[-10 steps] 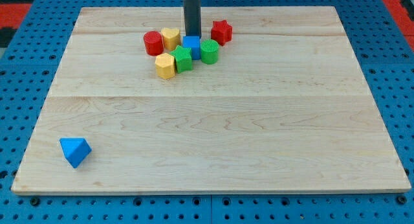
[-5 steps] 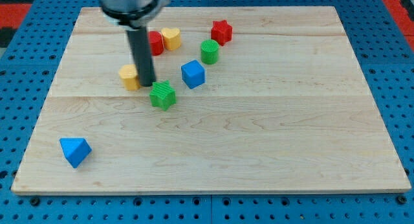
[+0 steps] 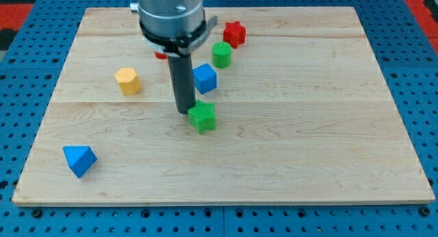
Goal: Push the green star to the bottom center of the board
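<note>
A pale wooden tabletop (image 3: 308, 127) of joined planks lies on a blue pegboard base (image 3: 20, 66). The arm has no fingers, so there is nothing to clench or release; it ends in a dark rod whose tip (image 3: 183, 111) rests at the upper left edge of the green star (image 3: 202, 117), touching it or very nearly so.

The green star sits a little left of the board's middle, roughly halfway between the top and bottom edges. Judging from this, the push is partly done at best: the star has the lower half of the board ahead of it and needs to drift slightly to the view's right to end at bottom centre. The path below it looks free of other blocks.

The star is small, bright green, with blunt ridged points, lying flat.

Other blocks stand apart: a blue cube (image 3: 204, 78) just above, a green cylinder (image 3: 221, 54), a red star (image 3: 235, 33), a yellow hexagonal block (image 3: 127, 80) and a blue pyramid-like block (image 3: 79, 159).
</note>
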Controlling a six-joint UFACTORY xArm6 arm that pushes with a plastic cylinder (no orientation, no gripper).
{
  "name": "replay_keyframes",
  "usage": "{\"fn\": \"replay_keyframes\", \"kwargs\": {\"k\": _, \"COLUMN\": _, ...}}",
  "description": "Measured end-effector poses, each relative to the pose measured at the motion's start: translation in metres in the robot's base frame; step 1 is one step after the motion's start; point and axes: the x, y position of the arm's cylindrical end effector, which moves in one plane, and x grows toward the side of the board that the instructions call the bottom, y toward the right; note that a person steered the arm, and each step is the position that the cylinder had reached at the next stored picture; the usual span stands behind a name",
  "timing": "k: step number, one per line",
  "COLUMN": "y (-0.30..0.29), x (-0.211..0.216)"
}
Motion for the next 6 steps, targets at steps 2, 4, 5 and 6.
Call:
{"fn": "replay_keyframes", "kwargs": {"k": 2, "y": 0.025, "x": -0.025}}
{"fn": "replay_keyframes", "kwargs": {"k": 4, "y": 0.024, "x": 0.046}}
{"fn": "replay_keyframes", "kwargs": {"k": 5, "y": 0.025, "x": 0.05}}
{"fn": "replay_keyframes", "kwargs": {"k": 6, "y": 0.059, "x": 0.008}}
